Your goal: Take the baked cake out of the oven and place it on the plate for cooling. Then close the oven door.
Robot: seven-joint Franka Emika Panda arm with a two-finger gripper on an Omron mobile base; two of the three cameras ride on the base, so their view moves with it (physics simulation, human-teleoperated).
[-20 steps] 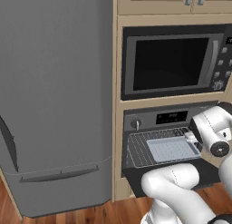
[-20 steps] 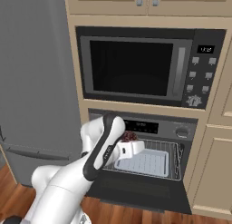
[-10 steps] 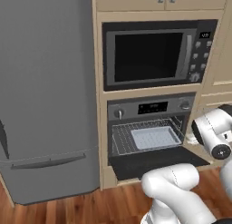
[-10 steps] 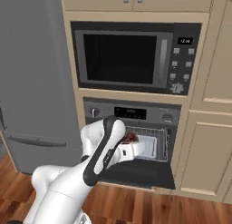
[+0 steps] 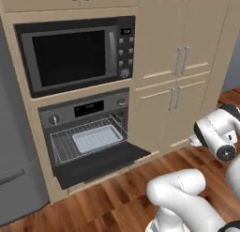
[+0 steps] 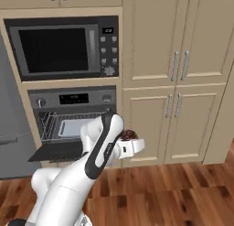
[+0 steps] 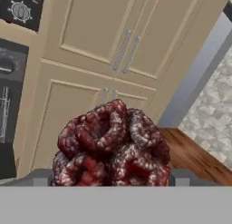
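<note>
Between the pincer's (image 7: 111, 177) wide-set jaws sits the baked cake (image 7: 111, 148), gripped and carried clear of the oven (image 6: 73, 117), now off to its left. Next comes finding the plate and setting it down, apparently; the oven door (image 5: 101, 163) hangs open above wood flooring (image 6: 173, 193), beside cream cabinets (image 6: 176, 78).
</note>
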